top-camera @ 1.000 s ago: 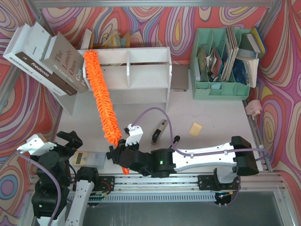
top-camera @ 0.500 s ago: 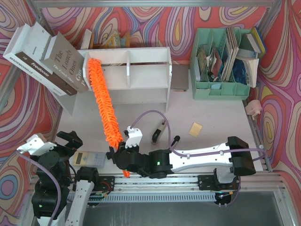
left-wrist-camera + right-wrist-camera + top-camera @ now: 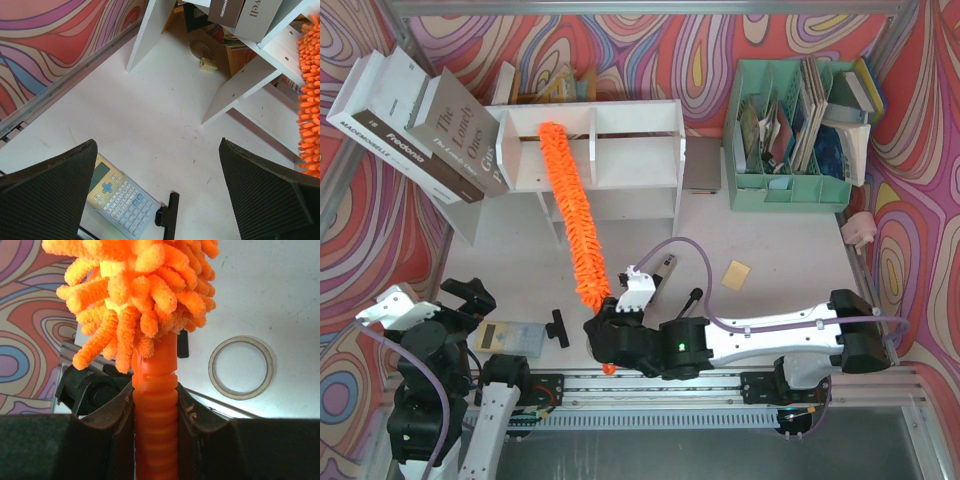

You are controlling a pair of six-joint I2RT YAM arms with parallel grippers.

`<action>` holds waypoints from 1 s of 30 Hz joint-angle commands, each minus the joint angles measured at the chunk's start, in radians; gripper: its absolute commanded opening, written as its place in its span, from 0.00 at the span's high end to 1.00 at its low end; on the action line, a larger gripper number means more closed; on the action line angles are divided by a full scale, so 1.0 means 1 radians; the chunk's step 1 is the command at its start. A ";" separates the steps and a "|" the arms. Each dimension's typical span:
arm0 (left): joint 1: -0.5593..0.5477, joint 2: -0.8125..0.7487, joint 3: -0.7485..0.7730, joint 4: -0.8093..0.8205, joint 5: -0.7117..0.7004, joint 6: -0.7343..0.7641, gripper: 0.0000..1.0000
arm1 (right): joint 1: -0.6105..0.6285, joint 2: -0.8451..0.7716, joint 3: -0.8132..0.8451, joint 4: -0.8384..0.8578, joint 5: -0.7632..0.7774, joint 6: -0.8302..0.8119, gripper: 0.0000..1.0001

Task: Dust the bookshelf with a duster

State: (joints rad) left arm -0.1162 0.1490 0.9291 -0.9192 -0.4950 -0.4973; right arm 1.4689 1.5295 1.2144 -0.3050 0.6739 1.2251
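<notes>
Duster: long fluffy orange microfibre duster lies slantwise. Its tip rests on the upper tier of the wide white wooden two-tier bookshelf, in the bay left of the middle divider. The rest trails over the shelf's front edge toward the near side.
Handle: thin ribbed orange plastic handle, out in front of the bookshelf, held by the right gripper; jaws pressed tight on it.
Left gripper: jaws spread wide, nothing between them; hangs well in front of the bookshelf's left end.
Stage: dusting under way, by my reading; the head touches the upper tier.
Done: cannot tell; no dust shows either way.
Left: likely the bay right of the divider and the lower tier.
In front of the bookshelf: small silver pocket calculator, a short black-handled tool just beside it, and a tan square card further right.
Left of the bookshelf: stack of large hardback books leaning at its end.
Right of the bookshelf: mint green plastic file organiser, stuffed with papers.
Surface: plain white table, lightly scuffed.
Room: walls of swirling red, pink and blue pattern stand behind and to both sides of the bookshelf.
</notes>
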 commanded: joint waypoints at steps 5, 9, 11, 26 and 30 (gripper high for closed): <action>-0.002 -0.005 -0.005 -0.010 -0.013 -0.003 0.02 | -0.002 0.001 0.014 -0.015 0.050 0.061 1.00; -0.002 -0.006 -0.004 -0.010 -0.013 -0.002 0.02 | -0.001 0.055 0.057 0.085 -0.036 -0.064 1.00; -0.002 -0.006 -0.005 -0.010 -0.012 -0.003 0.02 | -0.001 0.092 0.095 0.119 -0.087 -0.116 1.00; -0.002 -0.007 -0.005 -0.009 -0.013 -0.003 0.02 | 0.006 -0.001 0.028 0.030 0.049 0.008 1.00; -0.002 -0.007 -0.005 -0.009 -0.013 -0.003 0.02 | 0.019 -0.056 -0.004 -0.048 0.138 0.103 1.00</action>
State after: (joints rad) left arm -0.1162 0.1490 0.9291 -0.9195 -0.4950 -0.4973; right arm 1.4788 1.5494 1.2327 -0.2615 0.6472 1.1927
